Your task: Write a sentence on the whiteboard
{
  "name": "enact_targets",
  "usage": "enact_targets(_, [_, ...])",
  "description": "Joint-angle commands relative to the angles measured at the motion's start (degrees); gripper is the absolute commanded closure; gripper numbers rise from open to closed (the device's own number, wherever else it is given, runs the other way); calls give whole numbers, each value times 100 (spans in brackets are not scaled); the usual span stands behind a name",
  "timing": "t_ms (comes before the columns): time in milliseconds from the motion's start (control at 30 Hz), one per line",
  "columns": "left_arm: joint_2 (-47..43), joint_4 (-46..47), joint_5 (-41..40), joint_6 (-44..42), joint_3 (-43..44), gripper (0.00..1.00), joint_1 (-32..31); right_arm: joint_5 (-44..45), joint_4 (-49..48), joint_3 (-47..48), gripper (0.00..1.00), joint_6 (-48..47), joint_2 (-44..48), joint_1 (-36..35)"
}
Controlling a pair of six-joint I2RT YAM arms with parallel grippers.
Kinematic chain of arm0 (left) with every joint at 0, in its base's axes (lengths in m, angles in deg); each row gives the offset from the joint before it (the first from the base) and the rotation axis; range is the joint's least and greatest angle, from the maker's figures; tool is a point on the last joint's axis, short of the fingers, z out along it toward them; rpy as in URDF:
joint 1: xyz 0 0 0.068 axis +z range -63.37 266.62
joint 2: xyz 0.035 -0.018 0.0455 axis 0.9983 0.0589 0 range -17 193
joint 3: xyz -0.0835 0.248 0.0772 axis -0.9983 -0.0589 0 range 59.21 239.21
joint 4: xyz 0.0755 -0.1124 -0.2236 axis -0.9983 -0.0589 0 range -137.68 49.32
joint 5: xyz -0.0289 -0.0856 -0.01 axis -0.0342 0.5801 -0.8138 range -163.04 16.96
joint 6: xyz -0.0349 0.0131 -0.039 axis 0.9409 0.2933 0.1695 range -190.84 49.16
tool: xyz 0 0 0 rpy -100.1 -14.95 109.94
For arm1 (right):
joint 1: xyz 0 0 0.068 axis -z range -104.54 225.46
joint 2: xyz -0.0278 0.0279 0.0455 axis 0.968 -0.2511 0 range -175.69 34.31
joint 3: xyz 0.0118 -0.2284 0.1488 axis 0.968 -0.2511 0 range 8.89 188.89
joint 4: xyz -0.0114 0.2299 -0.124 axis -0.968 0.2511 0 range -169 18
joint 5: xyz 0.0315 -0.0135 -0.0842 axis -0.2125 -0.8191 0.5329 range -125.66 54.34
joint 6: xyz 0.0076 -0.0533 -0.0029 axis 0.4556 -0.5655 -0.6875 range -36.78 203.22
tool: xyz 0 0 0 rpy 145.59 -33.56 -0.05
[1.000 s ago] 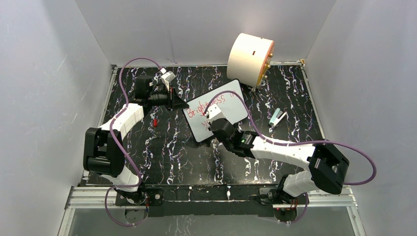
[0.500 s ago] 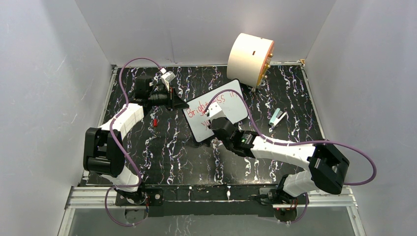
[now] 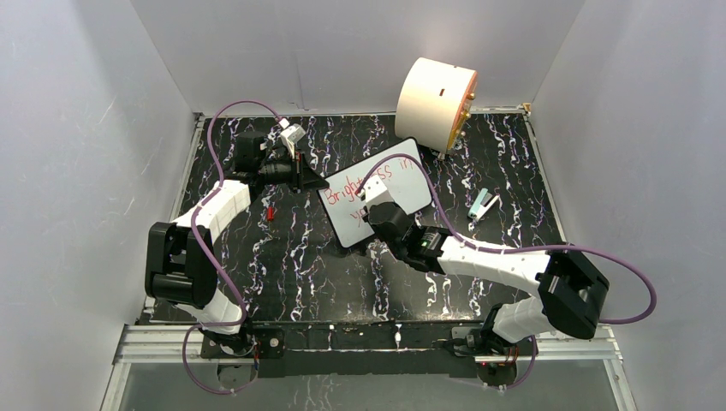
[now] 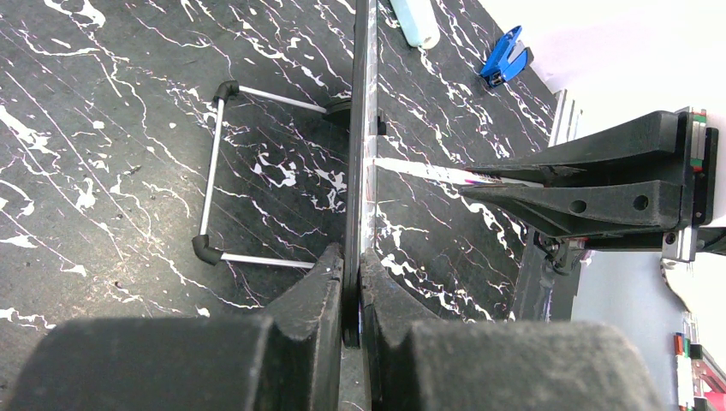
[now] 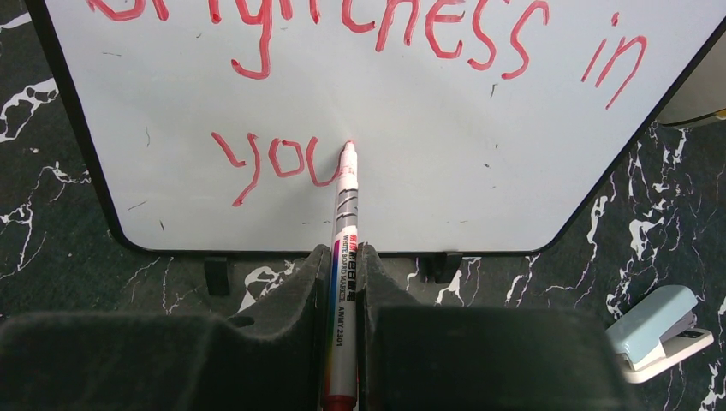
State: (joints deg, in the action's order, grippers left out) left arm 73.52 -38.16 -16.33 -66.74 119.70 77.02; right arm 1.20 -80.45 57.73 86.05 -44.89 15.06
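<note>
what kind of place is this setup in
Probably a robot test cell in a lab: plain white walls box in a black marbled table, two robot arms sit bolted to a metal rail, and one holds a marker to a whiteboard.

On the table [image 3: 282, 257], the whiteboard [image 3: 411, 190] stands before the cylinder [image 3: 432, 92], stapler [image 3: 484, 204] to its right.

The table [image 3: 291, 257] I work over is black with white marbled veins. At its far right corner a big cream cylinder [image 3: 435, 92] sits tipped on its side. The whiteboard [image 3: 409, 190] stands near the middle – propped on a wire stand [image 4: 214, 171] behind it. To the right lies a pale blue stapler [image 3: 482, 204]; to the left – well apart – a small red cap [image 3: 270, 212].
</note>
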Motion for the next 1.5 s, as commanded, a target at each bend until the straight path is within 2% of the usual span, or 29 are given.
enact_targets(0, [178,-507,-416,-244,-106,100,-156,-108,-92,73,100,87,79,72])
enact_targets(333, [201,-507,-413,-238,-97,100,-156,-161,304,-119,100,300,239,65])
enact_targets(733, [185,-516,-424,-250,-102,100,-155,-35,334,-173,100,323,175,65])
enact_targets(1100, [178,-525,-424,-259,-105,100,-157,20,-28,-139,100,127,475,94])
enact_targets(1467, [177,-525,-424,-265,-100,100,-164,-250,-340,5,100,8,305,260])
